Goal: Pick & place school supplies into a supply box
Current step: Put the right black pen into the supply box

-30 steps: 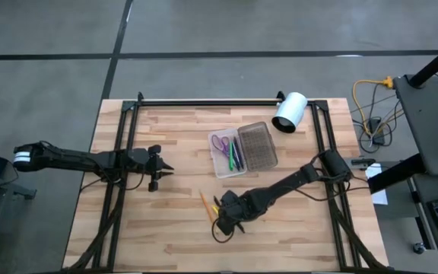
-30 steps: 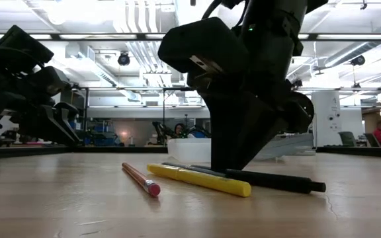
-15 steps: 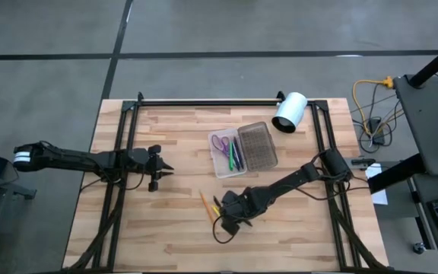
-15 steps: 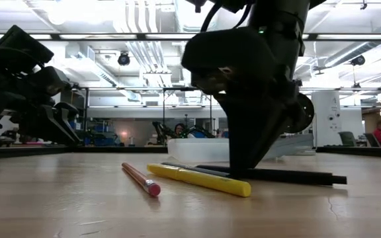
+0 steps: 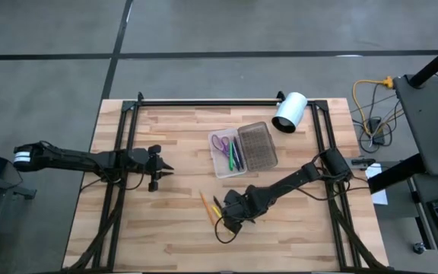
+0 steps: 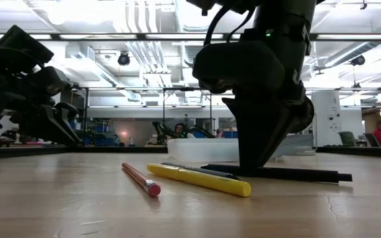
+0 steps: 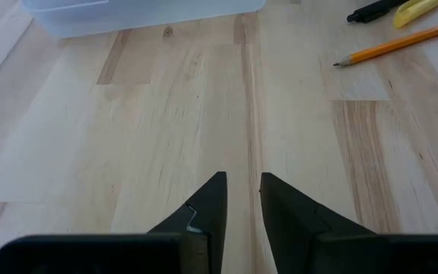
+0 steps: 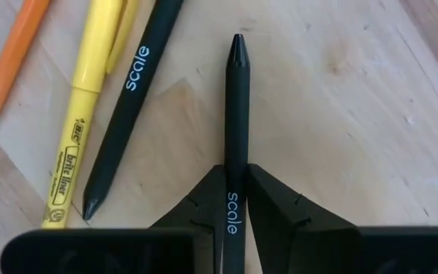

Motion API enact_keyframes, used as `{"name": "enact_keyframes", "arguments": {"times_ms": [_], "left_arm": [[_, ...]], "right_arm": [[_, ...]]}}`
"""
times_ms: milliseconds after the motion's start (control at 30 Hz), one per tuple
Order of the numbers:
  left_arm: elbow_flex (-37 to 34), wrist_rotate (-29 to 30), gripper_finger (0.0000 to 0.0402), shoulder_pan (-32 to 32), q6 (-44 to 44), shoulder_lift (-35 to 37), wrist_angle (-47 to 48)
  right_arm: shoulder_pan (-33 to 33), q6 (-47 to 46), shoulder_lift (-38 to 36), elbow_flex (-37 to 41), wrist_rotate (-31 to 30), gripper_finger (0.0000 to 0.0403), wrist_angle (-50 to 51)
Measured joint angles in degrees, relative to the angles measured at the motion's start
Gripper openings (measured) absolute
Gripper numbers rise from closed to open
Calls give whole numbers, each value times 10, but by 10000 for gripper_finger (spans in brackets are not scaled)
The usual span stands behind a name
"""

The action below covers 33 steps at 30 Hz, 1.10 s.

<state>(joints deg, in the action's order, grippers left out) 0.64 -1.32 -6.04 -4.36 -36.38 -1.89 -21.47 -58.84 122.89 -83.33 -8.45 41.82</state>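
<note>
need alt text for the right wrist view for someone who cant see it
The right tool is closed on a black pen printed "scale", lying on the wooden table. Beside it lie a second black "scale" pen, a yellow BIC highlighter and an orange pencil with its eraser end showing.

From straight above we take in the whole wooden table [image 5: 173, 228] and both arms, while at tabletop height we look level across the boards into the room behind, close to the yellow pen [image 6: 200, 180] and orange pencil [image 6: 141, 178]. The right wrist camera sits very near the surface, looking down past its right gripper [image 8: 234, 202] onto those same pens. The left wrist camera faces along bare boards past the left gripper [image 7: 242, 199], catching that pencil [image 7: 398, 43] farther off.
</note>
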Motion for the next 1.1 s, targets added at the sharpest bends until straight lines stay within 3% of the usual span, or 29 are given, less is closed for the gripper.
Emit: {"name": "enact_keyframes", "arguments": {"times_ms": [433, 667, 1100], "left_arm": [[0, 0, 67, 0, 0, 0, 0], [0, 0, 67, 0, 0, 0, 0], [0, 0, 66, 0, 0, 0, 0]], "right_arm": [[7, -30, -2, -20, -3, 18, 10], [12, -14, -12, -58, -70, 15, 6], [56, 21, -15, -120, -118, 14, 0]]}}
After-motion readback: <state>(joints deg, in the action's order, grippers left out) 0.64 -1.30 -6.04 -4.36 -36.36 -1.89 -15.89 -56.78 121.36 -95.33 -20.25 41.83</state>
